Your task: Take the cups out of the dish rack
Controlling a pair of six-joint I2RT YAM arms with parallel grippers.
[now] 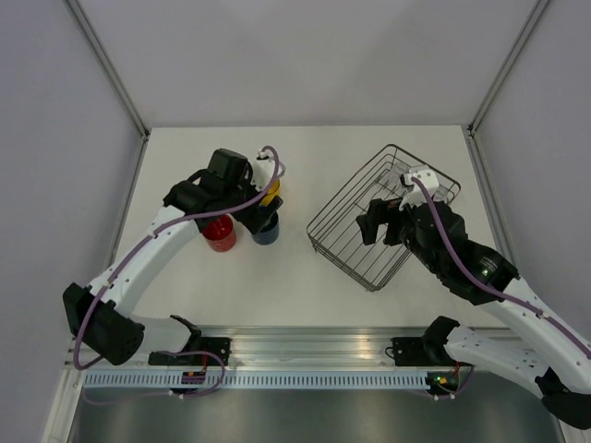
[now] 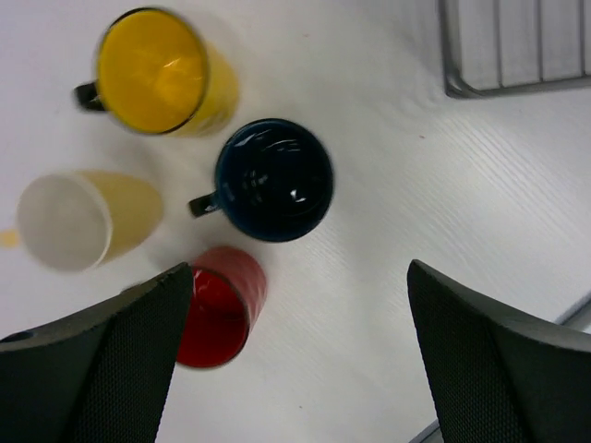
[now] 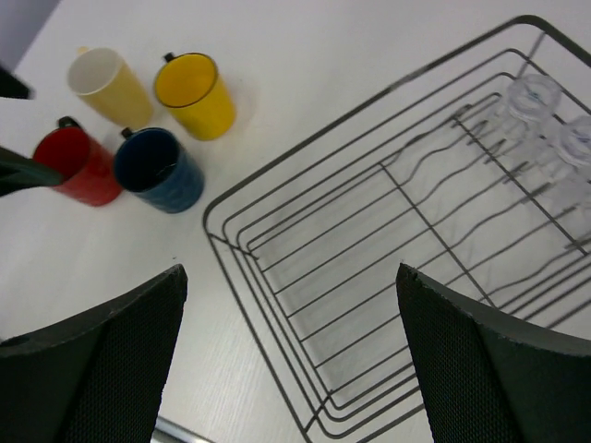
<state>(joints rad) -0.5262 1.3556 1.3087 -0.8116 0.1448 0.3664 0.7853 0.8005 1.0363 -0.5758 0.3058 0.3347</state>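
Clear glass tumblers (image 3: 536,97) are the only cups in the dish rack (image 3: 369,277). They sit at its far end beside the wire prongs. Two can be made out and a third is too blurred to confirm. Whether they stand mouth up or inverted cannot be told.

The four mugs stand upright on the worktop (image 2: 462,203), left of the rack and apart from it:
- bright yellow mug (image 2: 157,72)
- pale yellow mug (image 2: 78,220)
- dark blue mug (image 2: 274,180)
- red mug (image 2: 222,305)

They are packed into a tight cluster, which probably leaves worktop free for the glasses.

The left hand (image 2: 297,277) hangs above this cluster with its jaws spread and nothing held. One finger covers part of the red mug in the left wrist view.

The right hand (image 3: 288,275) is over the near half of the rack, also spread and empty. It is the arm nearer the tumblers, so the remaining unloading likely falls to it.

Caution: thin glass next to the prongs leaves little room for a finger.
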